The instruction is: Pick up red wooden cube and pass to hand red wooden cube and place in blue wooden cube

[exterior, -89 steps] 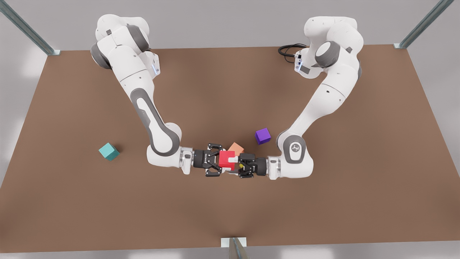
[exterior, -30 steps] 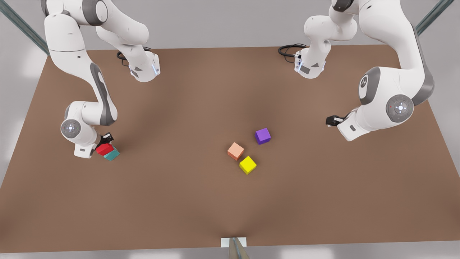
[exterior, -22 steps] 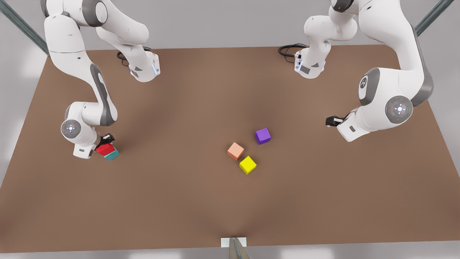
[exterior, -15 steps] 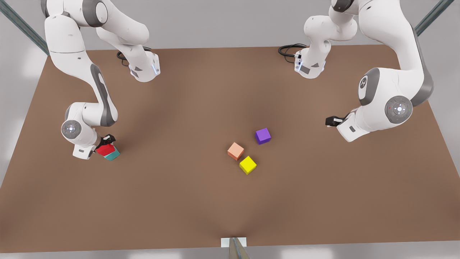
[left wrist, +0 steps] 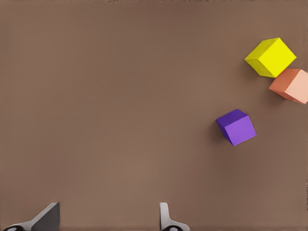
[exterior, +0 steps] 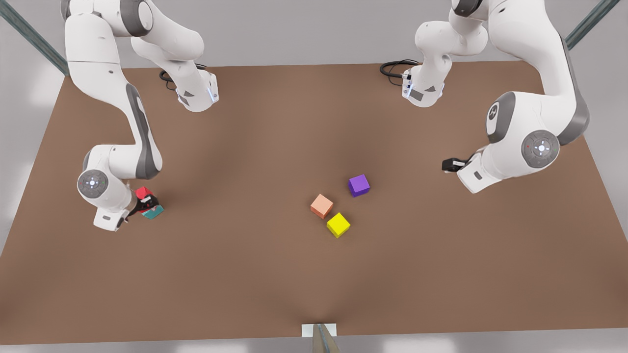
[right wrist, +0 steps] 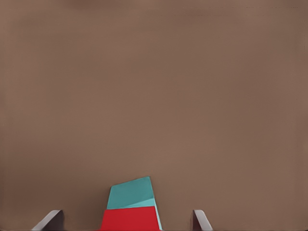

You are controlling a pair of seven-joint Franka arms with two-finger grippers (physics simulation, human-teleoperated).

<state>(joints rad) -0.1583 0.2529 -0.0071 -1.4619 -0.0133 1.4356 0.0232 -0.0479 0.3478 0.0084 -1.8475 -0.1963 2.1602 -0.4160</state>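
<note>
Since half a second ago, your right gripper (exterior: 142, 206) has lifted slightly off the stack at the front view's left, and its wrist has drifted a little further toward that side. You can see the red wooden cube (exterior: 143, 192) sitting on top of the blue wooden cube (exterior: 155, 212), with the dark fingers now crossing in front of the red one. In the right wrist view the fingertips (right wrist: 52, 219) stand spread wide, clear of the red wooden cube (right wrist: 130, 219) on both sides, so nothing is pinched. That arm bends down steeply from its elbow, wrist pointing at the table (exterior: 274, 274).

Your left gripper (exterior: 449, 164) waits raised at the front view's right, forearm folded back; its fingers (left wrist: 167, 219) are spread apart and hold nothing. Below it lie the purple cube (left wrist: 236, 127), the yellow cube (left wrist: 271, 57) and the salmon-orange cube (left wrist: 291, 85).
</note>
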